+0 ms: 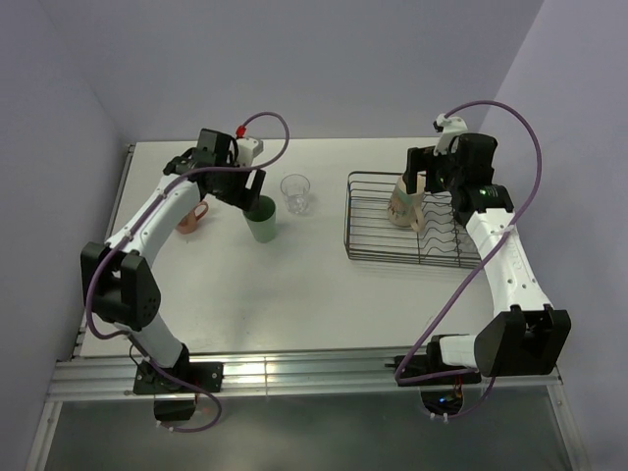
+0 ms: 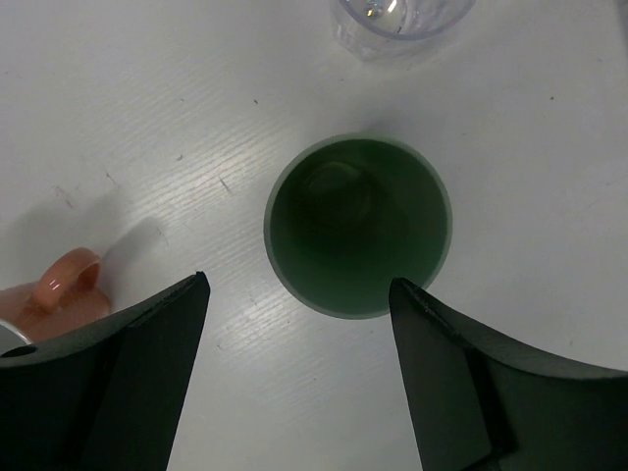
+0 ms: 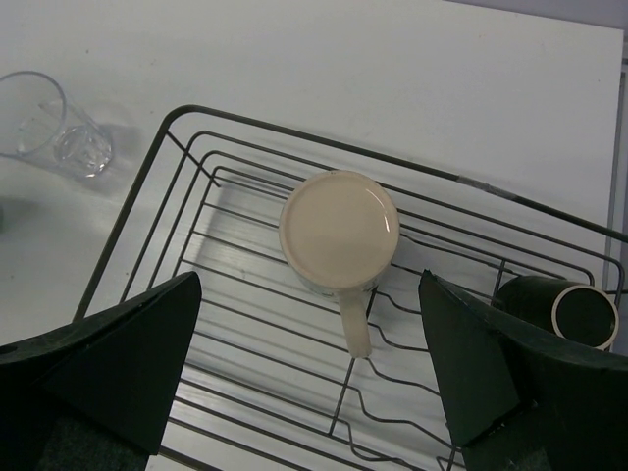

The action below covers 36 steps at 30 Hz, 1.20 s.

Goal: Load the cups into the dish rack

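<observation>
A white table (image 1: 294, 285) carries the scene. In the top view, the green plastic tumbler (image 1: 261, 226) stands upright left of centre. A clear ribbed glass (image 1: 295, 193) stands just up and to its right. A pinkish mug (image 1: 190, 219) sits to its left, partly under the left arm.

The left gripper (image 2: 299, 285) hangs over the tumbler with its black fingers (image 2: 147, 373) spread wide. In the left wrist view the tumbler's open mouth (image 2: 358, 226) fills the centre of the frame, just beyond the fingertips. The right-hand tip lies at its rim, and whether it touches cannot be told. The pink mug's handle (image 2: 61, 287) shows at the lower left of that view and the glass (image 2: 392, 20) at the top edge.

The rectangular black wire dish rack (image 1: 349, 231) lies on the right half of the table. A cream mug (image 3: 339, 231) stands in its flat section, a flat cream face turned up and its handle pointing to the bottom of the frame. A small dark cup (image 3: 549, 299) lies on its side among the wavy dividers at the right.

The right gripper (image 3: 309, 280) hovers above the cream mug. Its fingers (image 3: 128, 363) are spread well apart and hold nothing.
</observation>
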{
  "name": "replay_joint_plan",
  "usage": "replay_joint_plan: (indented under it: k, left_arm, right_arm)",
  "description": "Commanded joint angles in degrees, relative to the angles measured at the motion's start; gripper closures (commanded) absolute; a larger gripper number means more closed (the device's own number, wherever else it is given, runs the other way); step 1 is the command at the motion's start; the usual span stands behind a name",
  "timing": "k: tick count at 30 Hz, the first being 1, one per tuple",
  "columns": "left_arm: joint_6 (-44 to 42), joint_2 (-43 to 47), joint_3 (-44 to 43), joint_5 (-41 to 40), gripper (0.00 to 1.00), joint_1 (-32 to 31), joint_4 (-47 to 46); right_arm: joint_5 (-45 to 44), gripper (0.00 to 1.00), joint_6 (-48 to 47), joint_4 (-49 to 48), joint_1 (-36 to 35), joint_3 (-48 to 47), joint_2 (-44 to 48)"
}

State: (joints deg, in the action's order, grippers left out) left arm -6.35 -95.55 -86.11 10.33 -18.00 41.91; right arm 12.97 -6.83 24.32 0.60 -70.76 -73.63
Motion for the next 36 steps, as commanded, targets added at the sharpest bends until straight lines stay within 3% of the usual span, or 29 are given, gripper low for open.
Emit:
replay_joint_plan:
  k: [1, 8, 25, 34, 36]
  left_arm:
    - [0.81, -1.83, -2.93, -3.12, 0.19, -0.9, 0.98]
    - [0.55, -5.26, -1.26, -3.65, 0.22, -0.9, -0.07]
    - [2.13, -7.9, 1.29, -1.63, 0.46, -0.9, -1.92]
    - [2.3, -4.83, 4.02, 0.04, 0.7, -0.9, -3.59]
    - [3.1, -4.12, 3.84, 1.01, 0.81, -0.9, -3.5]
  right_arm:
    - [0.74, 0.0, 0.76, -0.41, -0.34, -0.17, 1.73]
    - [2.41, 0.0, 1.29, -0.06, -0.34, -0.69, 1.55]
    - [3.99, 0.0, 2.26, -0.23, -2.27, 0.01, 2.17]
    - [6.01, 0.0, 4.37, -1.55, -4.03, 3.7, 4.01]
    - [6.27, 0.0, 4.37, -1.47, -4.47, 3.61, 4.28]
